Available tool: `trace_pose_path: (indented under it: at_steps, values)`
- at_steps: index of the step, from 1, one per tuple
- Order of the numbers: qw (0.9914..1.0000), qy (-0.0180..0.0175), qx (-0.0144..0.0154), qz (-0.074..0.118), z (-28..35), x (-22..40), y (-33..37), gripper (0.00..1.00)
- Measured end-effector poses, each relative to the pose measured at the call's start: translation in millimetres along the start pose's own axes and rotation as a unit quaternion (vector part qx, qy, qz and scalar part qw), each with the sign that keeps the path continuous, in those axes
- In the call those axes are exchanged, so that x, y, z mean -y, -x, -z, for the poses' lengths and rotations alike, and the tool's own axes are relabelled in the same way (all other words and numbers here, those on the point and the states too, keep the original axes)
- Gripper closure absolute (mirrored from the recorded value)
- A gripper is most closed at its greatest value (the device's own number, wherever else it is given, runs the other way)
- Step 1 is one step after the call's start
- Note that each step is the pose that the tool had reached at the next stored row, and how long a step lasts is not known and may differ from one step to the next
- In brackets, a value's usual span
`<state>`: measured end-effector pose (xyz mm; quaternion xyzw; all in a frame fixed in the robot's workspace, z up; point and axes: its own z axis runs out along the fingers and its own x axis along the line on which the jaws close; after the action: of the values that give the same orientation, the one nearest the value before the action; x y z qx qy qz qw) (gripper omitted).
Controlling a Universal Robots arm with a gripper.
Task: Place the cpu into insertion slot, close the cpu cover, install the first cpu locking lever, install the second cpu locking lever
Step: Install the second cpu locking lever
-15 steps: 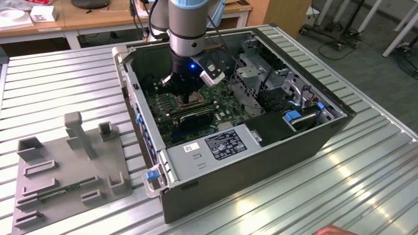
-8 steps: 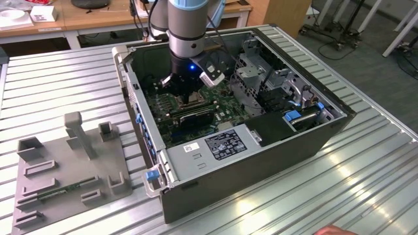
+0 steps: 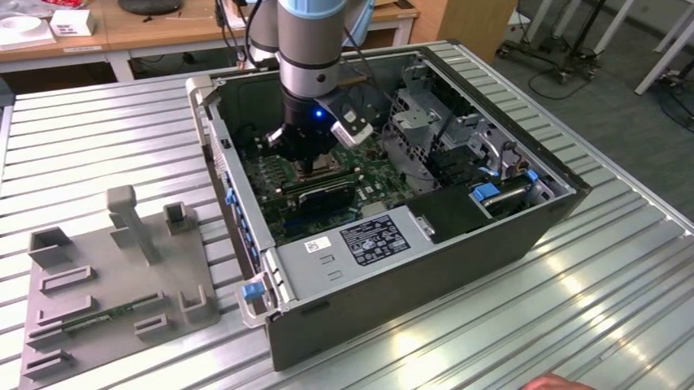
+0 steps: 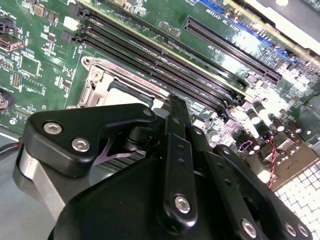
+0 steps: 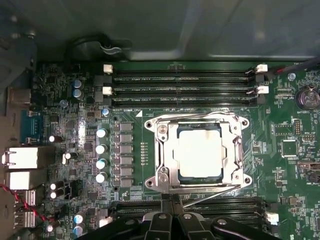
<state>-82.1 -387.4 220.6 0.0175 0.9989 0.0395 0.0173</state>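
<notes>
The cpu (image 5: 200, 152), a pale square chip, lies flat in the socket on the green motherboard. The cpu cover (image 5: 167, 150), a silvery frame, lies down around it. In the second wrist view a strip of the cpu (image 4: 127, 92) and the cover's edge (image 4: 102, 87) show just past my fingertips. One thin wire lever (image 5: 200, 116) runs along the socket's side nearer the memory slots. Another lever (image 5: 215, 195) slants from the socket's opposite corner towards my fingertips. My gripper (image 5: 172, 197) (image 4: 172, 100) is shut and hovers at that socket edge. In the exterior view the gripper (image 3: 321, 166) reaches down inside the open case.
Black memory slots (image 5: 182, 82) flank the socket on two sides, and capacitors (image 5: 101, 155) stand beside it. The case walls (image 3: 217, 154), a drive cage (image 3: 434, 122) and the power supply (image 3: 363, 236) hem the arm in. A grey fixture plate (image 3: 109, 276) lies on the table at the exterior view's left.
</notes>
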Motion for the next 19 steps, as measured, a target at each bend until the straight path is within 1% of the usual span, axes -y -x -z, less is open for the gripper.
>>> trace_pose_path:
  at_steps: [4,8,14,16,19]
  values:
    - [1.0,0.0001,0.0,0.0,0.2,2.3,0.1,0.89]
    - [1.0,0.0003,0.0,0.0,0.2,2.5,-0.3,0.89]
    - [1.0,0.0003,0.0,0.0,-0.4,2.7,-2.7,0.89]
    - [1.0,0.0002,0.0,0.0,-1.1,2.8,-3.4,0.89]
    - [1.0,0.0003,0.0,0.0,-3.9,3.0,-3.8,0.89]
